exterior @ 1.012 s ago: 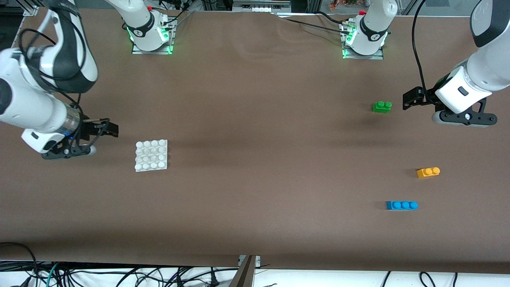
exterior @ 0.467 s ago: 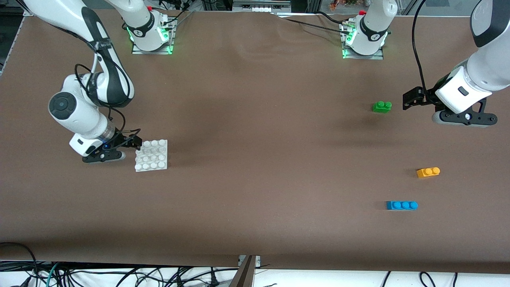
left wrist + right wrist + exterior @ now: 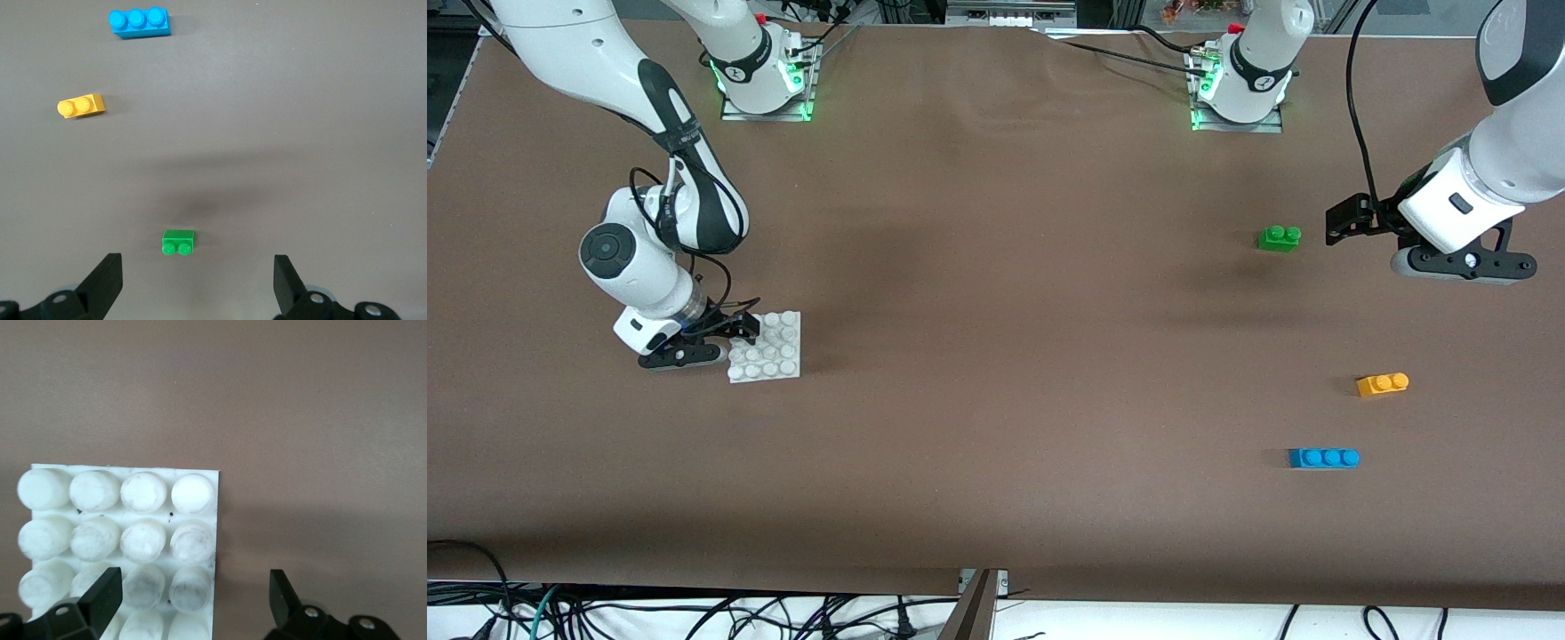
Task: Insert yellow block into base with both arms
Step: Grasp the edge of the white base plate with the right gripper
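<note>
The yellow block [image 3: 1383, 384] sits loose on the brown table [image 3: 996, 356] toward the left arm's end, studs up, nothing touching it. It's the middle one of three bricks there: the green brick [image 3: 1280, 237] lies at roughly 11 o'clock from it, farther from the front camera, and the blue three-stud brick [image 3: 1323, 458] at about 7 o'clock, nearer the camera. All three are well apart, so there's room to come down on any one of them.

The base [image 3: 765, 347] is way off toward the right arm's end of the table, flat, studs up, nothing plugged in yet.

The right gripper [image 3: 729, 333] is low at the corner of the base, at about 10 o'clock on the plate. Its fingers are spread wide with nothing between them; in the right wrist view one fingertip [image 3: 100, 593] hangs over the studs and the other sits off the plate's edge, so they straddle that edge. Looks like it's lining up to pinch the plate and steady it for the push-in, which would be why this job needs both arms.

The left gripper [image 3: 1347, 220] hovers over bare table just beside the green brick, jaws fully released and empty. From its wrist camera the yellow block [image 3: 81, 106] is at about 10 o'clock, well off. That arm is just waiting.
</note>
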Available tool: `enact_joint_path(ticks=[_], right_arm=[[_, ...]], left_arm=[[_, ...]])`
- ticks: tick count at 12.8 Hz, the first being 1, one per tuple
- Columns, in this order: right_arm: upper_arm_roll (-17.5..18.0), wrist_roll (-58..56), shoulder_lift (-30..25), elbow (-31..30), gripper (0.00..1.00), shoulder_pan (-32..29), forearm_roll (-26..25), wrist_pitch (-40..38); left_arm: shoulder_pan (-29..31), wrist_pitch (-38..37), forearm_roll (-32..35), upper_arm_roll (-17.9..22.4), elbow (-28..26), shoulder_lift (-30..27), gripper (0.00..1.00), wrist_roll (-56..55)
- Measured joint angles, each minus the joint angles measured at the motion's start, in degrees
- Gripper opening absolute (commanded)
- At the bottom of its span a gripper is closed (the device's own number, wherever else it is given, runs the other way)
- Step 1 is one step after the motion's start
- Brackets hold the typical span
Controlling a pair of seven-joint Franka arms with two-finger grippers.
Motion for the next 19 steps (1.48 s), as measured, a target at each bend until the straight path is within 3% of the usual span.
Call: enact_joint_path(ticks=[19], right_arm=[[0.48,2.27,2.23,1.09,0.95,1.01,1.97,2.85]], left_arm=[[0.00,-0.02,0.00,0.00,0.00,0.00,1.00,0.00]])
